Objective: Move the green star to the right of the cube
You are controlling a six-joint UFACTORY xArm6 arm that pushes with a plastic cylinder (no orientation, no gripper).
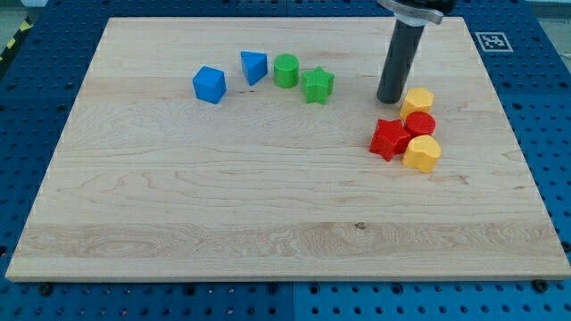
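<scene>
Camera view: rod upright, my tip (389, 99) right of green star (317, 85) (apart).

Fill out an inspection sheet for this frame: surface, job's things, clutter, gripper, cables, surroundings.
Surface: wooden board, blocks lying flat on it.
Job's things: green star already at the view's right of the blue cube, with a blue wedge and green cylinder between.
Clutter: red star, red block, two yellow blocks, clustered.
Gripper: none; my tip sits just left of the upper yellow block, right of the green star.
Cables: nothing seen.
Surroundings: blue perforated table, a printed marker.
</scene>
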